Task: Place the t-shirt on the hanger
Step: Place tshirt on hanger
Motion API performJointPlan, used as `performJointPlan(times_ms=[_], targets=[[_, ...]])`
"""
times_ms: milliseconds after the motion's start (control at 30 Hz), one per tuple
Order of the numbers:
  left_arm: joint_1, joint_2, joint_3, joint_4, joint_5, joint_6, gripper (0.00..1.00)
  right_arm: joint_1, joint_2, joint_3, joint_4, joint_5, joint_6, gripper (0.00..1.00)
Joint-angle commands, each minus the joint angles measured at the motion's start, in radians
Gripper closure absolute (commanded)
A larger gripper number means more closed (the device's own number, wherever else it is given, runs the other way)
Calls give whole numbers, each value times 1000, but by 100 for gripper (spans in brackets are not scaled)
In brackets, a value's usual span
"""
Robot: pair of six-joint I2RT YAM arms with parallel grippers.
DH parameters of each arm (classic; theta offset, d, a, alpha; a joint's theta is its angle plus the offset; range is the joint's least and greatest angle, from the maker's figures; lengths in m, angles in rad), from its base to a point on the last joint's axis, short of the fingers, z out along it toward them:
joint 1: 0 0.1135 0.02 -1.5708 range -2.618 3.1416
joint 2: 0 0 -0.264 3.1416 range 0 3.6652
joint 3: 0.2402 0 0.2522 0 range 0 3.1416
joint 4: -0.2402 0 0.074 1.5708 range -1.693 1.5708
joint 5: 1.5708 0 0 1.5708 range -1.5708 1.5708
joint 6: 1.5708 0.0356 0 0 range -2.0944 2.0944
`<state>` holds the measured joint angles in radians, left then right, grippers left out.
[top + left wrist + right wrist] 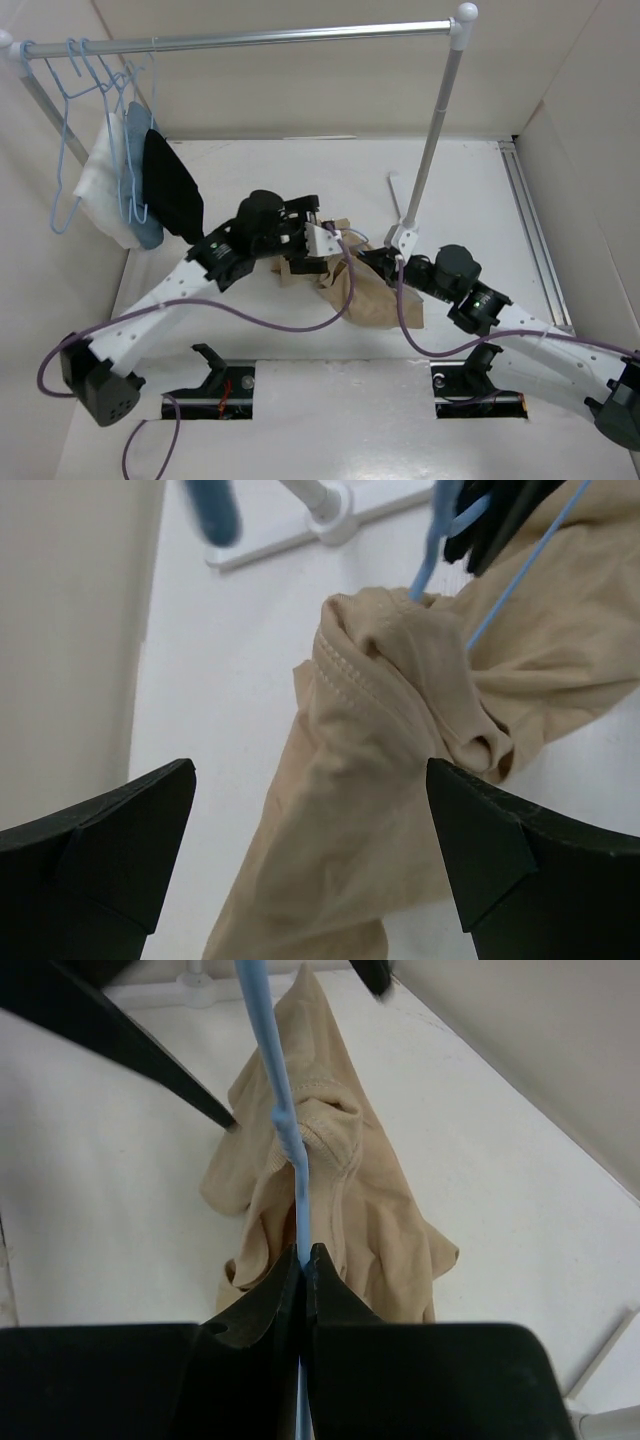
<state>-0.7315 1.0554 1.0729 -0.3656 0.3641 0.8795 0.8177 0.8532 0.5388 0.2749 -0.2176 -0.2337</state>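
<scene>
The tan t-shirt (352, 288) hangs bunched above the white table between the two arms. Its stitched neck opening (345, 665) is gathered around the thin light-blue hanger (285, 1130). My right gripper (305, 1252) is shut on the hanger wire, and the shirt (345, 1200) hangs just beyond its tips. In the top view the right gripper (375, 262) sits at the shirt's right edge. My left gripper (310, 770) is wide open above the shirt (390, 740), its fingers apart from the cloth. From above, the left gripper (325, 240) is at the shirt's upper left.
A clothes rack's rail (250, 38) crosses the back, with spare blue hangers (90, 90), a white cloth (105, 190), a blue cloth (140, 205) and a black garment (172, 185) at its left end. The rack post (430, 140) and foot (403, 235) stand close behind the right gripper. Walls enclose the table.
</scene>
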Motion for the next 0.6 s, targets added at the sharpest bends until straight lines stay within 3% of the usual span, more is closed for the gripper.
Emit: performJointPlan(times_ms=[0,167,333,400,433,567], targets=[[3,69,-25,201,-33,26,1,-2,-8,35,118,-51,-13,100],[12,146,15,134,47,67,2,-2,-8,44,109,-53,-23,100],[30,178,56,-114,159,174,52,-2,-31,44,109,26,-42,100],[30,178,67,-153,180,203,94,-2,-31,55,109,41,-55,100],[30,178,67,-153,180,179,100,-2,-17,68,109,56,-55,100],[30,178,67,-118,158,52,100,-2,64,148,67,136,-64,96]])
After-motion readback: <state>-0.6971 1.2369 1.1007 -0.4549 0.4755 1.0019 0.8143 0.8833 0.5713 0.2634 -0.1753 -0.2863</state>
